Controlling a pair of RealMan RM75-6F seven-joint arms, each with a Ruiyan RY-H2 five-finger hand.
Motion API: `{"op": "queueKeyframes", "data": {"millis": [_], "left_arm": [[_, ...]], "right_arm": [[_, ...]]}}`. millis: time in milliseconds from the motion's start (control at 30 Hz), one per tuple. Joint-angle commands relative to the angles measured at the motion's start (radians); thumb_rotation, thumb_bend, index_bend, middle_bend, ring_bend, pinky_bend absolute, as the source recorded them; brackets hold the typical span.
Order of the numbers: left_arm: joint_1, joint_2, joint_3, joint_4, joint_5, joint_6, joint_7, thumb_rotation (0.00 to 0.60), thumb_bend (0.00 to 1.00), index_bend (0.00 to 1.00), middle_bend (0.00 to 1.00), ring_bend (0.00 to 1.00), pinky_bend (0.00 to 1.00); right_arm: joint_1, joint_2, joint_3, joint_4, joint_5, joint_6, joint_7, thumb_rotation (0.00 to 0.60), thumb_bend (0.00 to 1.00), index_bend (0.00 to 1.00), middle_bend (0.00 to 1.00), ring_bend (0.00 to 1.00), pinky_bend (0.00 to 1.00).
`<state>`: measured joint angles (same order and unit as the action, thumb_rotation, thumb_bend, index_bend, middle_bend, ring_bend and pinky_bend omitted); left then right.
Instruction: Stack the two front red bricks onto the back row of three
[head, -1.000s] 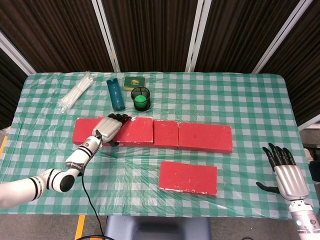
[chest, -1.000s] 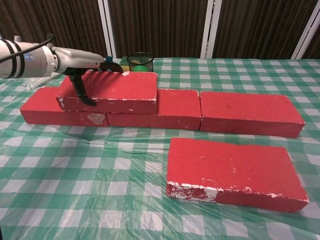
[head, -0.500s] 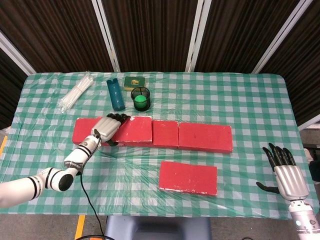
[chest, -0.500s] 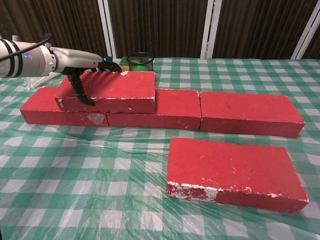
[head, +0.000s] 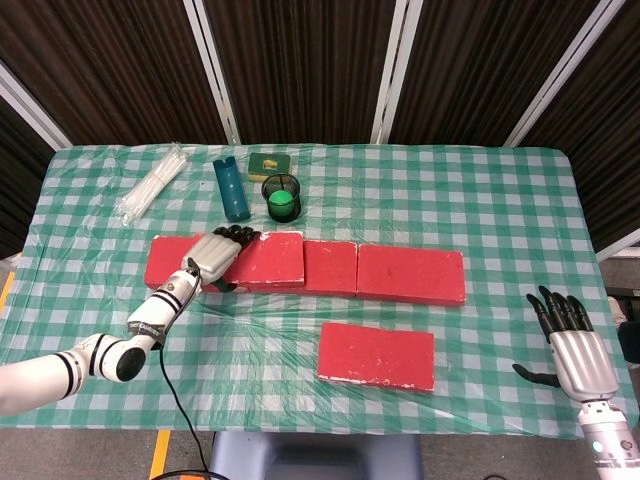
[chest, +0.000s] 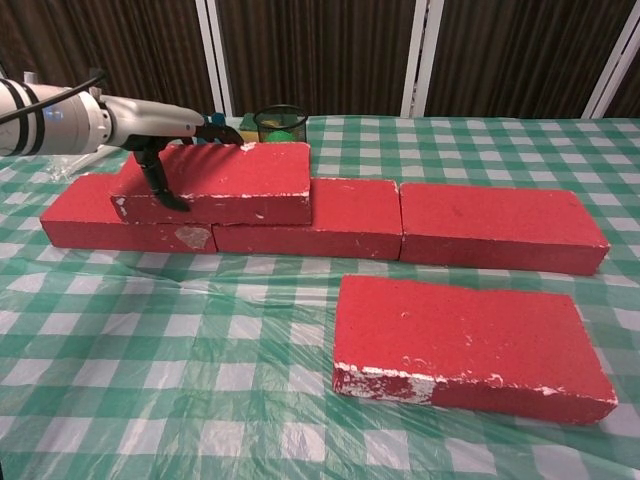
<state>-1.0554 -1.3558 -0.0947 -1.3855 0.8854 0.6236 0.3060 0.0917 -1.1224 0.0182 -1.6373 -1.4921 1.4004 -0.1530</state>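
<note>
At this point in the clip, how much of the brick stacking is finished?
About half. One red brick sits atop the back row, left hand gripping it. The second front brick lies flat on the tablecloth, untouched; the right hand hovers open nearby.

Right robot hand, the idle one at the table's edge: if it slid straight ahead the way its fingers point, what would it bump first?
Probably nothing: the right robot hand points toward the far edge over bare checked tablecloth. The back-row brick lies well to its left, though depth is hard to judge.

Bright, even overhead light; soft short shadows, mild plastic glare, far background perhaps slightly soft.
</note>
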Motion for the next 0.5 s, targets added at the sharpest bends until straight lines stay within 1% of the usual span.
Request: {"op": "queueKeyframes", "data": {"millis": [33, 167, 500], "left_arm": [[-0.002, 0.0, 0.002, -0.001, -0.005, 0.001, 0.002, 0.6, 0.29, 0.0, 0.0, 0.0, 0.26], [-0.004, -0.002, 0.004, -0.002, -0.011, 0.003, 0.003, 0.6, 0.28, 0.0, 0.0, 0.0, 0.26], [-0.009, -0.01, 0.01, 0.009, -0.009, 0.006, 0.009, 0.6, 0.26, 0.0, 0.0, 0.0, 0.2]], "right_arm": [[-0.001, 0.001, 0.001, 0.0, 0.0, 0.003, 0.002, 0.536, 0.09, 0.0, 0.0, 0.0, 0.0], [-0.002, 0.003, 0.002, 0.0, 0.002, 0.004, 0.003, 0.535, 0.09, 0.0, 0.0, 0.0, 0.0], [-0.005, 0.003, 0.004, -0.002, 0.007, 0.009, -0.001, 0.533, 0.09, 0.0, 0.0, 0.0, 0.0]]}}
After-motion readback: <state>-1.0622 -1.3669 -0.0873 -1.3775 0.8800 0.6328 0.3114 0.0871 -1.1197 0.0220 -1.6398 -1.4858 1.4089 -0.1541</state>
